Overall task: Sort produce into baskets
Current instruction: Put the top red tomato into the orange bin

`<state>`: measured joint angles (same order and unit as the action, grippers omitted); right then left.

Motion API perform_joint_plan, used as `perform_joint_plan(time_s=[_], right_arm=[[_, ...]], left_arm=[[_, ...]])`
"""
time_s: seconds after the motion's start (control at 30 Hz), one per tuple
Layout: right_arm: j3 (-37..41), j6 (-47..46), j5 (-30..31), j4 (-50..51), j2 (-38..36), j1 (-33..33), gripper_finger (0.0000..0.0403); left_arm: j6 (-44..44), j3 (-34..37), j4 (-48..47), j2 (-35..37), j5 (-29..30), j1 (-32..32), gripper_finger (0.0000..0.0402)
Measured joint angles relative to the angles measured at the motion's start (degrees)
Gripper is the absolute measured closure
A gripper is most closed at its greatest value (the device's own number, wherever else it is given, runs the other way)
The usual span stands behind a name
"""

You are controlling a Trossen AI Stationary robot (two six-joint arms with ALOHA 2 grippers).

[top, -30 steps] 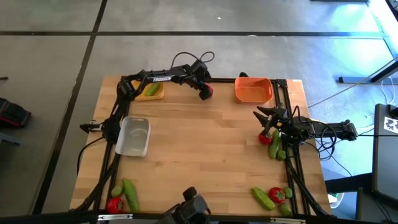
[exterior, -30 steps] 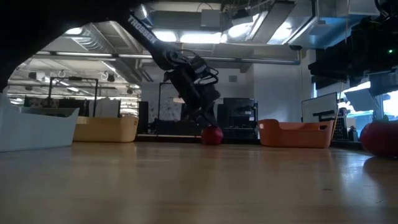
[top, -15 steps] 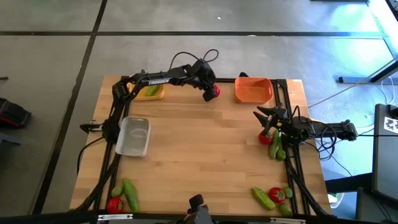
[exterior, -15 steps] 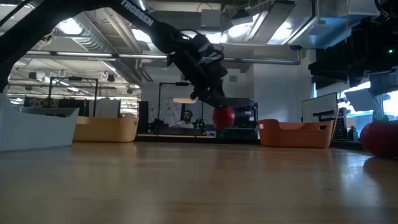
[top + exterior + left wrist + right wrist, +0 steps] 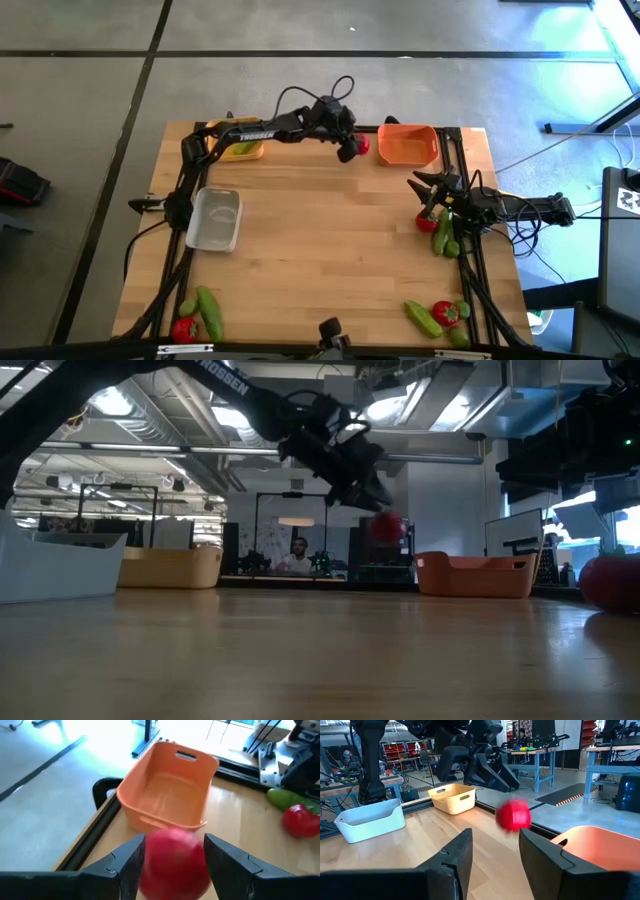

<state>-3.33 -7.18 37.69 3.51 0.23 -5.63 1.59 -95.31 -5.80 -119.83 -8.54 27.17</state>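
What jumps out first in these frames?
The left gripper holds a red round piece in the air at the far edge of the table, just short of the empty orange basket. The right gripper waits near the right edge, open, beside a red piece and green ones.

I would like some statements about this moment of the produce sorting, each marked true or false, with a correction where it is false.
1. The left gripper holds a round red piece between its fingers. True.
2. The orange basket already holds several pieces. False: in the left wrist view it is empty.
3. The red piece is lifted off the table. True: the low view shows it in the air.
4. The right gripper is over the yellow basket. False: it is near the table's right edge, beside a red piece and green pieces.
5. The whitish tray lies on the left half of the table. True.
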Motion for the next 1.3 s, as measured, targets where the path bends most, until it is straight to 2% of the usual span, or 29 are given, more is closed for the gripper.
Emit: perform_joint_plan(time_s=[0.27,0.53,0.77,0.9,1.1,1.3], right_arm=[[0.0,0.0,-0.24,0.0,0.02,0.0,0.0249],[0.0,0.0,-0.24,0.0,0.02,0.0,0.0249],[0.0,0.0,-0.28,0.09,0.0,0.0,0.0249],[-0.08,-0.39,-3.37,1.34,0.1,0.0,0.0249],[-0.07,-1.5,-7.01,1.11,3.02,0.0,0.0249],[0.03,-1.67,-8.55,-2.03,9.78,0.02,0.0249]], left_arm=[[-0.71,1.29,-4.45,0.0,0.0,-1.21,0.0204],[-0.56,2.01,-4.24,0.0,-0.22,-1.3,0.02],[-1.49,2.01,-4.28,0.0,-1.53,-3.51,0.0153],[-1.44,2.01,-4.3,0.02,-1.53,-5.06,0.0135],[-1.09,2.03,-8.72,1.5,-1.51,-7.88,0.0132],[-3.46,2.08,-14.61,5.83,0.33,-10.95,0.0134]])
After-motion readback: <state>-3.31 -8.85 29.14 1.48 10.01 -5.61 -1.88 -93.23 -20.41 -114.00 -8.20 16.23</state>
